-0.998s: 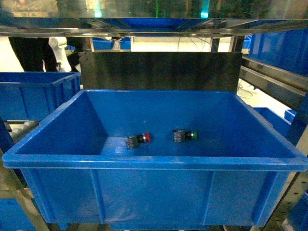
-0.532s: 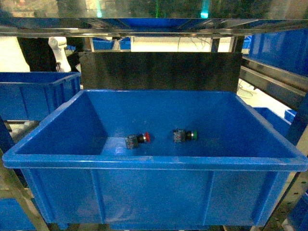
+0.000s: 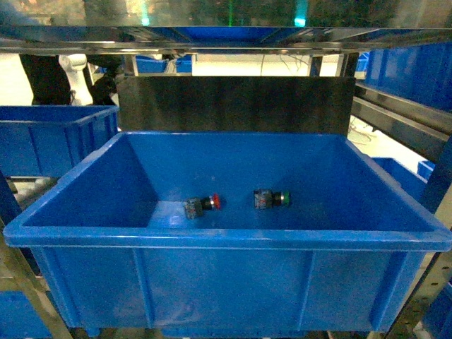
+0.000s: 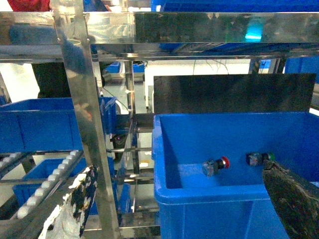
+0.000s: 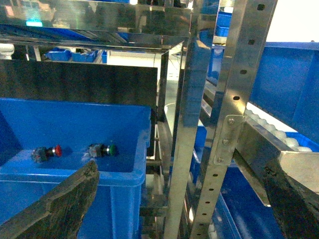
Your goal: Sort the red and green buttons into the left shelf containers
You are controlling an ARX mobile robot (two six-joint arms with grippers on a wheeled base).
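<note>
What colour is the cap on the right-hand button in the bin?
Green cap, clearest in the head view.

Head view: faces forward and slightly down into my front blue bin, close, front rim filling the lower frame.
Left wrist view: sits left of that bin, inside the shelf post, looking forward and rightward across its left rim; my finger pads intrude at the bottom corners.
Right wrist view: sits right of the bin, looking forward past the upright.
Shared by all three: the bin interior, red button and green button.
</note>
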